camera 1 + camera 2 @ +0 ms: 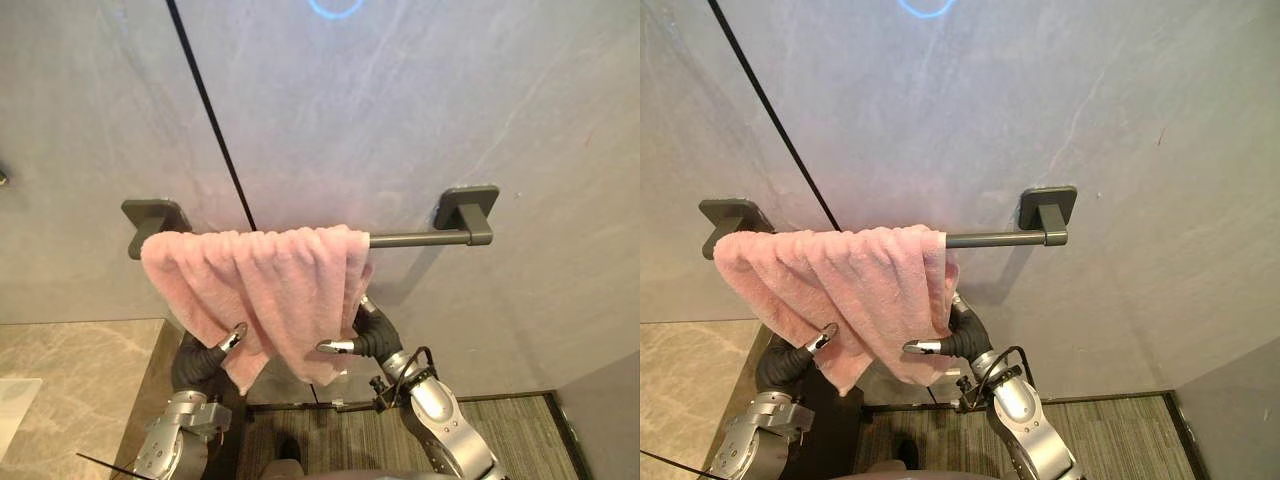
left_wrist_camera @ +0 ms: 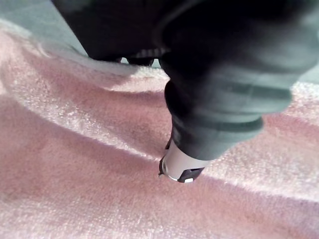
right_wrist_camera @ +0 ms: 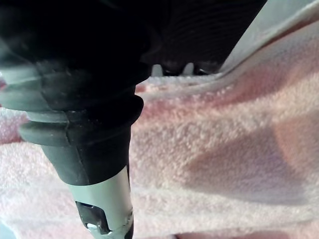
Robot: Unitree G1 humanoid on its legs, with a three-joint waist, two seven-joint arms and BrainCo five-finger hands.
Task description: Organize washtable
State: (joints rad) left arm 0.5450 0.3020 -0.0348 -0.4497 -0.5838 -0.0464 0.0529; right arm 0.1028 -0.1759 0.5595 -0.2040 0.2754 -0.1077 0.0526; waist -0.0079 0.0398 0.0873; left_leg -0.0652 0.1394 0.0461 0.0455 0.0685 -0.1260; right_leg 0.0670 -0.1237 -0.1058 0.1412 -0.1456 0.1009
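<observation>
Up at the grey wall, the pink towel hangs bunched over the left part of the towel bar, with both arms reaching up under its folds. The left robot hand and right robot hand meet the cloth near its lower edge; whether either grips it cannot be told. Smoothing it likely means drawing the folds gently toward the bar's bare right end, so nothing slides off. The marble table crowds the left arm.

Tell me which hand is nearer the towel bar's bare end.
Right. The right hand meets the pink towel at its edge beside the bare towel bar; the left hand is at its lower left edge.
</observation>
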